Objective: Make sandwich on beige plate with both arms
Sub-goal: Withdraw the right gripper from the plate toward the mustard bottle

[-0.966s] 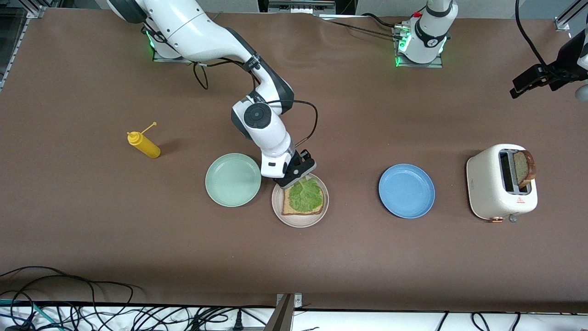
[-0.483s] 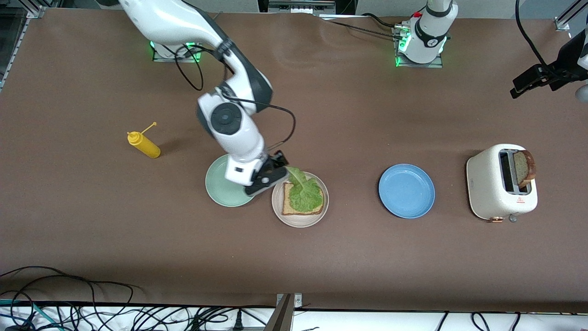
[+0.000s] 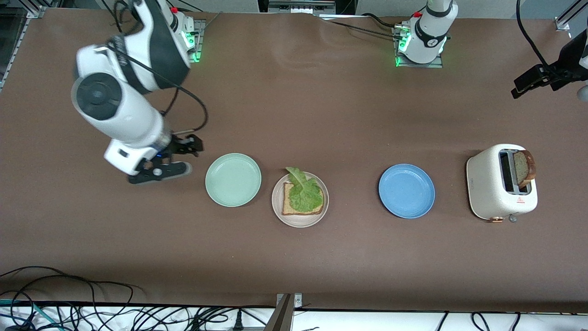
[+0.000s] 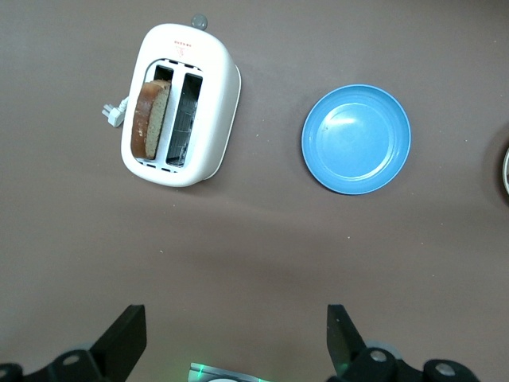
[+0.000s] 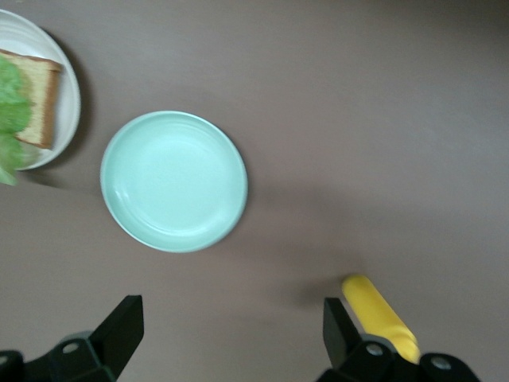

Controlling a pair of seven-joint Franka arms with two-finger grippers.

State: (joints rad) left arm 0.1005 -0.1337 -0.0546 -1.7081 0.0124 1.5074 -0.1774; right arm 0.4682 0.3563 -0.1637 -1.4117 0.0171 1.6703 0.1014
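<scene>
On the beige plate (image 3: 301, 221) lies one tan bread slice (image 3: 294, 210) with a ruffled lettuce leaf (image 3: 303, 193) on top; the plate's edge (image 5: 67, 95) also shows in the right wrist view. A second, darker bread slice (image 3: 523, 168) stands in the toaster (image 3: 496, 193). My right gripper (image 3: 174, 159) hangs open and holds nothing, over the bare table beside the yellow bottle (image 5: 382, 318) and apart from the plates. High over the left arm's end of the table, my left gripper (image 3: 521, 87) waits, open (image 4: 236, 338), with the toaster (image 4: 191, 111) below it.
A mint-green plate (image 3: 233, 179) sits beside the beige plate toward the right arm's end. A blue plate (image 3: 406, 191) lies between the beige plate and the toaster. The right arm hides the yellow bottle in the front view. Cables run along the table's near edge.
The right gripper opened fully and left the lettuce on the bread. The right arm then swung away from the beige plate toward its own end of the table. The left arm stayed still.
</scene>
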